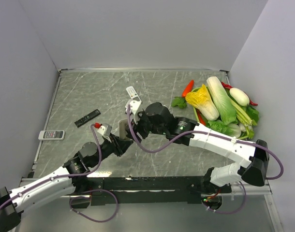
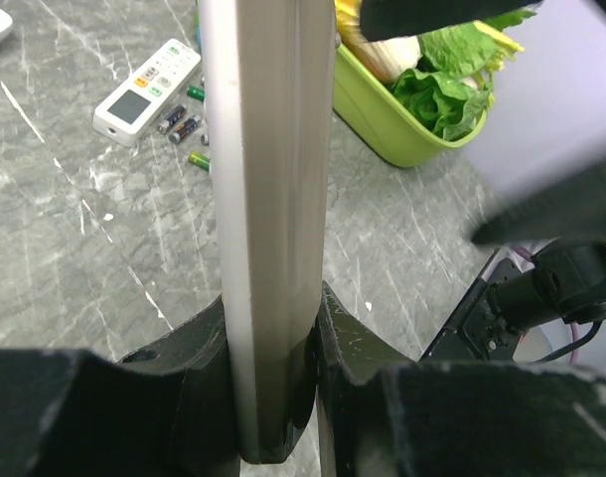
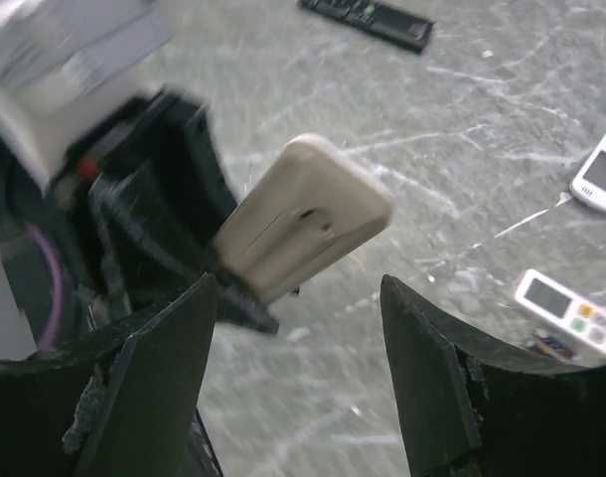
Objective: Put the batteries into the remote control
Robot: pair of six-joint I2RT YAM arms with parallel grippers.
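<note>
Remote control (image 3: 303,214): held clear of the tabletop (image 2: 65,248), its lower end pinched in the left claw (image 2: 271,368).
Right claw (image 3: 295,288): spread wide, empty, close to the remote control.
Batteries (image 2: 184,127): loose on the tabletop beside a white remote (image 2: 147,89).
Handling: probably light, stiff, slick plastic; grip the long edges and leave the back free. The batteries likely roll; pinch them mid-length.

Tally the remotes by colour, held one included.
White: 3, slim white remote, small white remote and white remote with grey keypad
Black: 1, black remote
Grey-beige: 1, remote control, held in left pincer
Total: 5
</note>
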